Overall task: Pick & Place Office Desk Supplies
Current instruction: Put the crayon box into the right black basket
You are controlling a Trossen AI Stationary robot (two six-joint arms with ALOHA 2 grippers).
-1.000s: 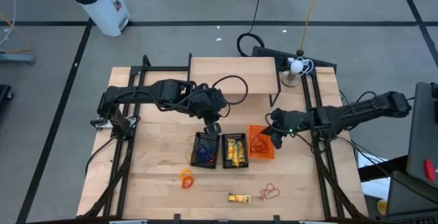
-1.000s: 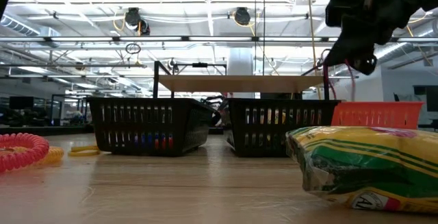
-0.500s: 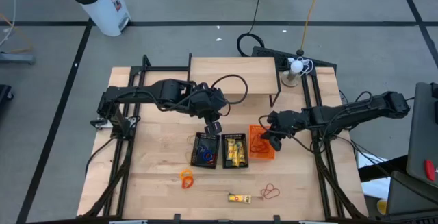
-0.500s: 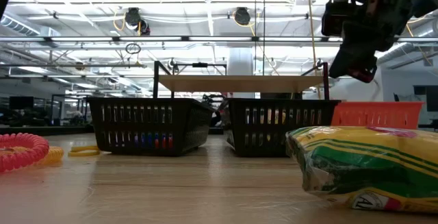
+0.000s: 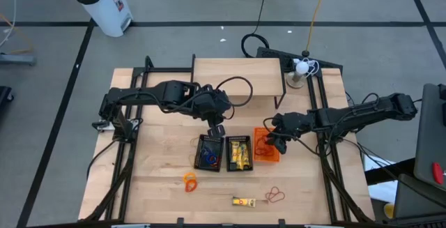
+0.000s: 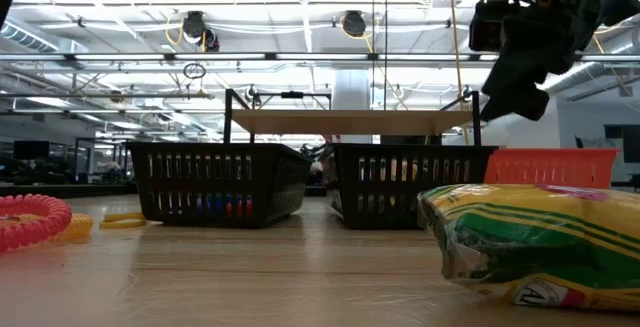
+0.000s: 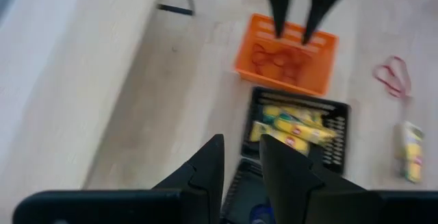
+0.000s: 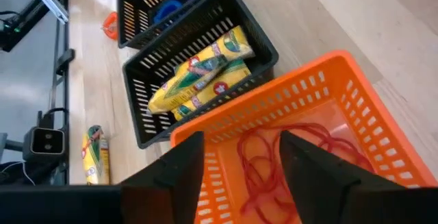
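The orange basket (image 5: 265, 148) holds red rubber-band loops (image 8: 274, 161) on its floor. My right gripper (image 8: 239, 176) hovers open just above it, its fingers on either side of the loops and touching nothing; the low view shows it (image 6: 515, 79) clear of the basket rim. My left gripper (image 5: 217, 127) waits above the two black baskets, its fingers (image 7: 205, 172) a narrow gap apart and empty. On the bare table lie one yellow pack (image 5: 244, 201), a red rubber-band loop (image 5: 276, 195) and an orange coil (image 5: 189, 181).
The left black basket (image 5: 209, 153) holds blue items and the middle black basket (image 5: 240, 153) holds yellow packs (image 8: 198, 73). A raised wooden shelf (image 5: 237, 78) stands at the far side. Metal frame rails (image 5: 327, 172) run along both table sides.
My right gripper has opened above the orange basket, staying nearly in place. My left arm has kept still.
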